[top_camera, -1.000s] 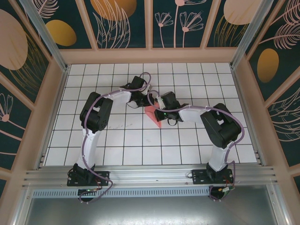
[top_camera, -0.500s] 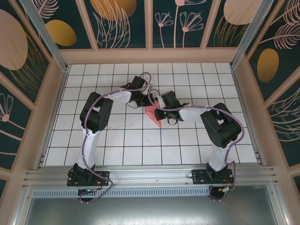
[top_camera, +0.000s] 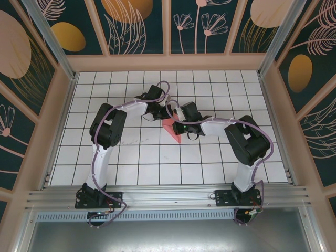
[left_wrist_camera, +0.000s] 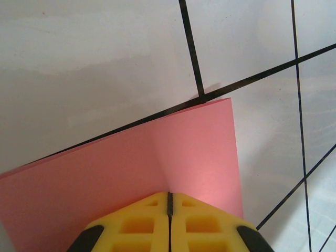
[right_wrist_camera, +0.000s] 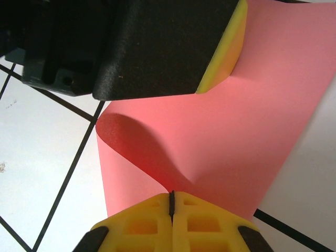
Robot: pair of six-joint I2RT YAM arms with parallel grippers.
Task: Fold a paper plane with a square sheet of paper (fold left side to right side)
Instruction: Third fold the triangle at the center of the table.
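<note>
So, counting it up: two arms, two grippers, and exactly one red thing, the square sheet of paper point(top_camera: 172, 131), sitting around the middle of the white gridded worktop point(top_camera: 157, 163). From the overhead camera the paper is mostly buried under the two wrists where they meet, and just a coral wedge pokes out toward the near side.

The left gripper point(left_wrist_camera: 169, 195) has its two yellow pads pressed together with only a hairline seam between them. The sheet runs right under that seam, with a faint crease leading away from it, so it looks pressed down on the paper's surface. One corner of the sheet lands almost on a crossing of the black grid lines.

It's a different deal on the right gripper point(right_wrist_camera: 171, 194): the pads are closed tight and the paper curls up off the worktop into the seam, so it's pinching the sheet. The left side of the sheet there is rolled into a soft curve, not a sharp fold. The right wrist camera also catches one yellow pad point(right_wrist_camera: 227, 52) of the other gripper on the far part of the same sheet
</note>
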